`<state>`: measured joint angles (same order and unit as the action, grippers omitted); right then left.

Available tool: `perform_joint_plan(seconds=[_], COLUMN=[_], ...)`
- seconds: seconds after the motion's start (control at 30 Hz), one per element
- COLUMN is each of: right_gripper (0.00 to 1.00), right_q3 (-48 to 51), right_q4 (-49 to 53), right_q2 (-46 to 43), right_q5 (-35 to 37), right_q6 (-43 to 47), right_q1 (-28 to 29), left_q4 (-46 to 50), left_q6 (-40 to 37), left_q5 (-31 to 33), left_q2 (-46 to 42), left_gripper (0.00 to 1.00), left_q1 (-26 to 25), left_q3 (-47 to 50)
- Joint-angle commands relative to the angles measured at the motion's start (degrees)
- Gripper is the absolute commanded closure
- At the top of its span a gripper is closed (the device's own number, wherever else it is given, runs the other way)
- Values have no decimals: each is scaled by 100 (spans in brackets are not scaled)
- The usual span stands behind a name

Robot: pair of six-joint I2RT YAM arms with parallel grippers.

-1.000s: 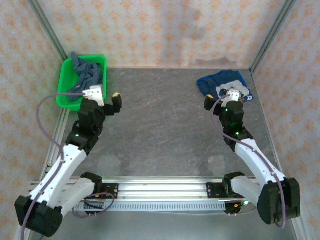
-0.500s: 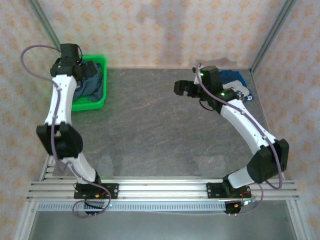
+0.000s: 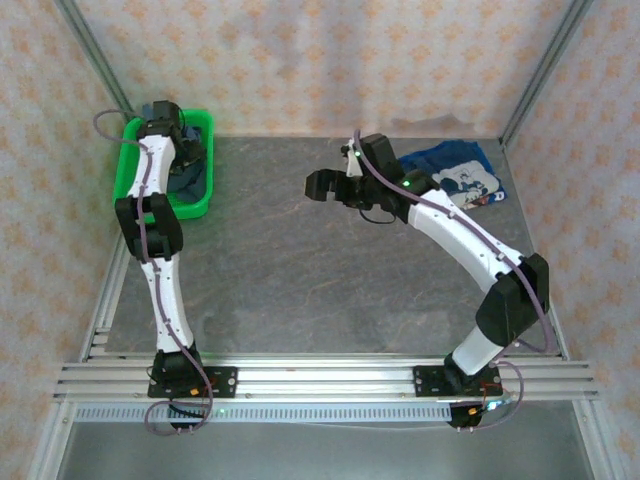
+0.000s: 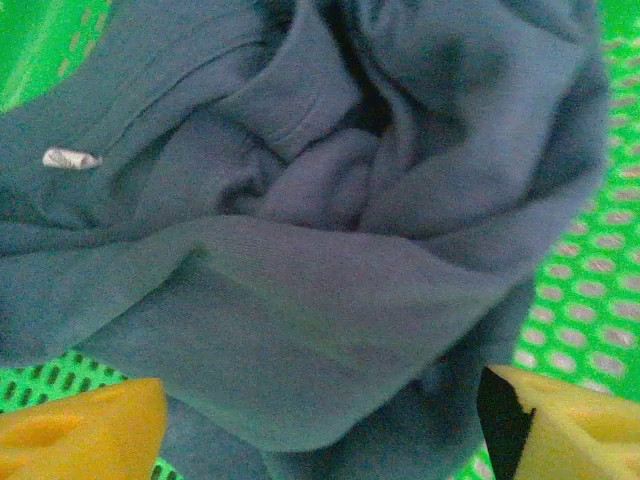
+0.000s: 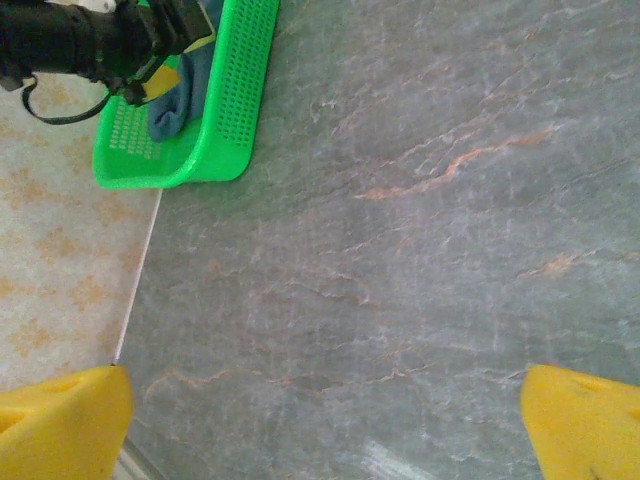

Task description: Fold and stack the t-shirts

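Pale cream wallpaper with small orange floral motifs covers the back wall (image 3: 330, 40) and both side walls. Slanted aluminium posts (image 3: 94, 58) mark the rear corners. The grey, stone-veined counter (image 3: 300, 280) is evenly lit, and aluminium rails (image 3: 320, 372) line its near edge.

Crumpled slate-blue shirt (image 4: 320, 250) heaped in green mesh basket (image 4: 590, 300); white tag (image 4: 70, 158) upper left; pincer (image 4: 320, 430) spread wide, straddling cloth.

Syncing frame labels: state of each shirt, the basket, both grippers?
slate-blue t-shirt: crumpled, in the basket.
printed royal blue t-shirt: bunched on the table, print up.
green basket: upright, holding the slate-blue shirt.
left gripper: open, over that shirt.
right gripper: open, empty, above bare table.
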<state>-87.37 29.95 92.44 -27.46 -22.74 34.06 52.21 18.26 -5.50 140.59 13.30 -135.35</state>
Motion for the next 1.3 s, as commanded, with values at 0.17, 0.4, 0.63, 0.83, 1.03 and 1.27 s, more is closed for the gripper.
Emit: perform_joint_plan(seconds=[0.17,0.4,0.63,0.83,1.03,1.27], right_gripper=[1,1,1,1,1,1], right_q3=[206,209,231,219,465,584], right_q4=[-66,-95,-258,-613,-1317,-1422], right_q2=[-247,-454,-526,-376,-374,-666], right_q5=[40,313,654,721,753,1036], right_q6=[-419,-493,-399,-355,-844,-937], right_q1=[75,92,92,68,-316,-962], left_q4=[-140,-7,-478,-726,-1547,-2533], left_q6=[522,854,869,992,1948,2862], left_q5=[171,-710,-1123,-1578,-2513,-2808], left_q2=[307,909,-322,-1573,-2263,-2318], left_gripper=[31,90,100,100,100,100], left_q1=[272,368,345,168,-437,-1911], left_q3=[-310,-1246,-1297,-1634,-2077,-2587])
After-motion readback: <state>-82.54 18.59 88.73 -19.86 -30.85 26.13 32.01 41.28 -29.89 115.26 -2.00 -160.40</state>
